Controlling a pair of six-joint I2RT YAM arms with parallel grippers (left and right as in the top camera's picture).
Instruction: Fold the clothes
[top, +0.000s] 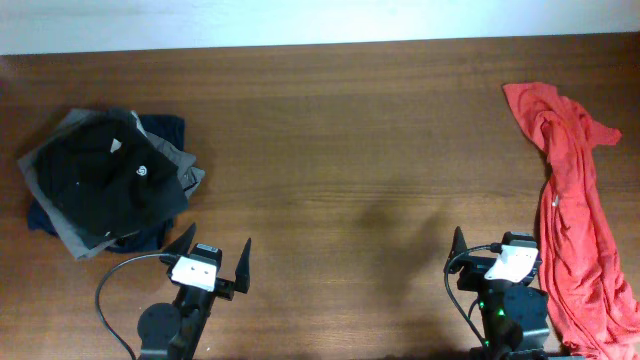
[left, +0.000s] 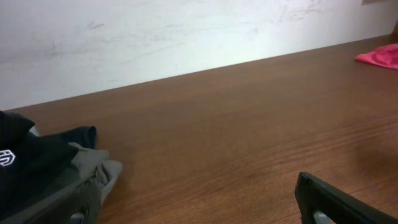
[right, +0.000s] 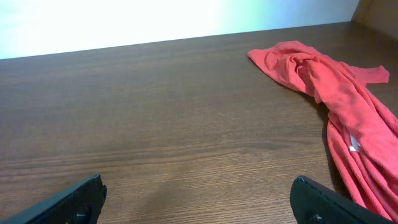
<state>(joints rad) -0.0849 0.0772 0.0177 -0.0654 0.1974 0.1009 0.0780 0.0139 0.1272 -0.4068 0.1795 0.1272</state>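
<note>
A red garment (top: 578, 210) lies crumpled in a long strip along the table's right side; it also shows in the right wrist view (right: 339, 106) and as a small patch in the left wrist view (left: 380, 56). A pile of dark clothes (top: 105, 180), black on grey and navy, sits at the left; its edge shows in the left wrist view (left: 43, 165). My left gripper (top: 211, 257) is open and empty near the front edge, right of the pile. My right gripper (top: 497, 252) is open and empty, just left of the red garment's lower part.
The brown wooden table (top: 350, 150) runs to a white wall at the back (left: 155, 37). The table's front edge lies close behind both arm bases.
</note>
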